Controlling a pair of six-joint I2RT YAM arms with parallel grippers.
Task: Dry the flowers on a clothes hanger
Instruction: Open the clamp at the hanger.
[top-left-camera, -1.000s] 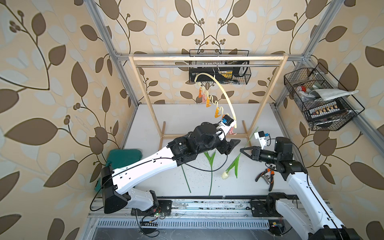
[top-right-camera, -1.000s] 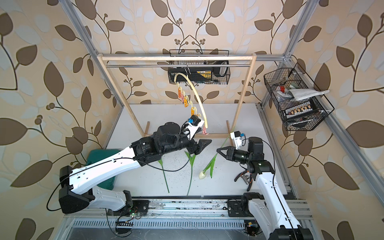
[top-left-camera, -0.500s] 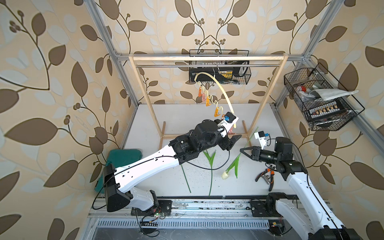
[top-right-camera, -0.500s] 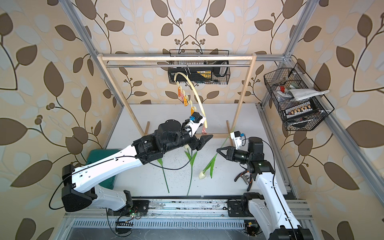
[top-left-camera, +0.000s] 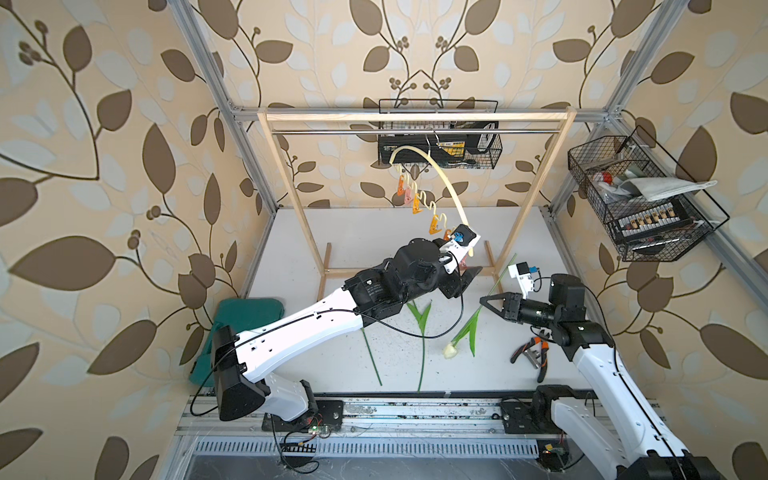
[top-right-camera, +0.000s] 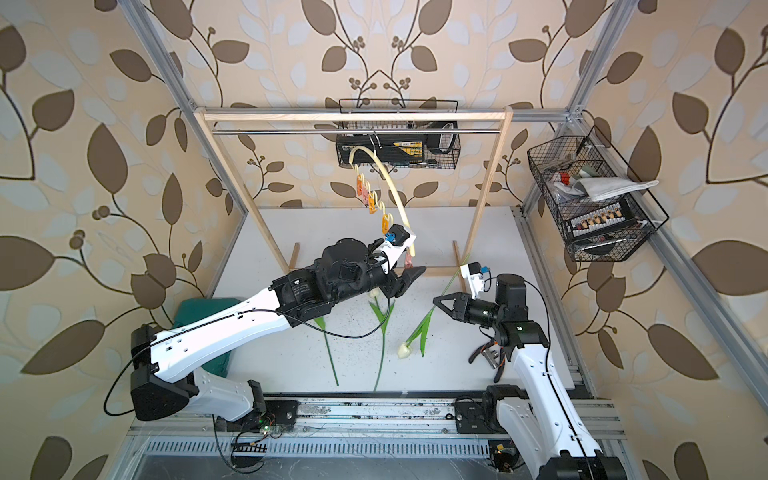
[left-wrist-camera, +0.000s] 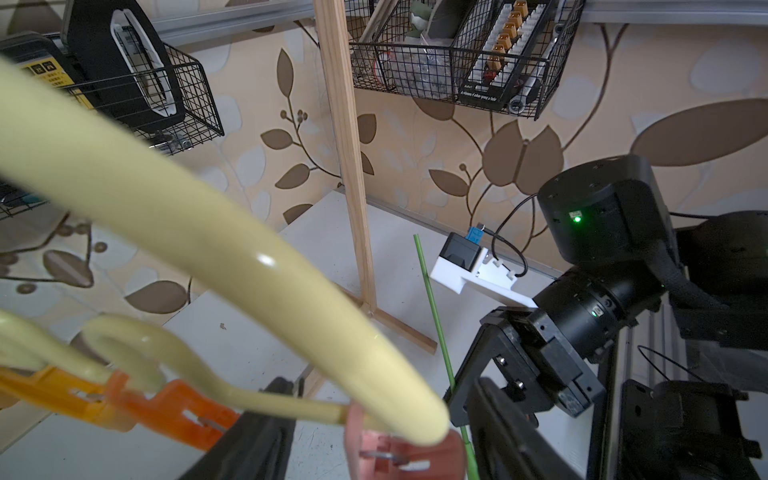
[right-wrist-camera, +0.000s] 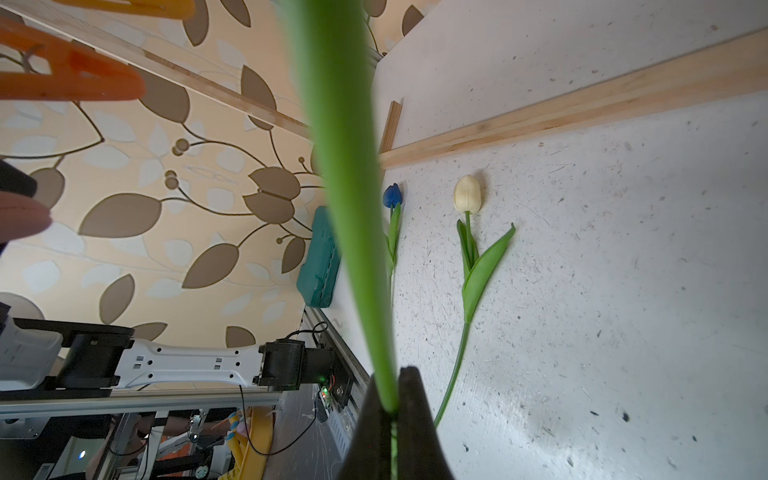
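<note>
The cream clothes hanger (top-left-camera: 446, 183) hangs by its hook from the rack's rod, tilted, with orange clips along its wavy bar. My left gripper (top-left-camera: 463, 272) is open at the hanger's low end. Its fingers (left-wrist-camera: 253, 440) stand on either side of the pink clip (left-wrist-camera: 399, 453) with gaps showing. My right gripper (top-left-camera: 484, 300) is shut on the stem of a cream tulip (top-left-camera: 450, 351), which hangs head down in the air lower than that clip. In the right wrist view, a blue tulip (right-wrist-camera: 392, 195) and another cream tulip (right-wrist-camera: 468, 194) lie flat on the table.
The wooden-framed rack (top-left-camera: 415, 117) spans the back, and its foot bar lies on the table. Wire baskets hang on the back wall (top-left-camera: 440, 145) and on the right wall (top-left-camera: 640, 199). A teal case (top-left-camera: 245, 316) lies at the left and pliers (top-left-camera: 532, 353) by my right arm.
My left gripper has risen and moved in around the pink clip at the hanger's end, and its jaws have narrowed a little. The right arm and its tulip have not moved.
</note>
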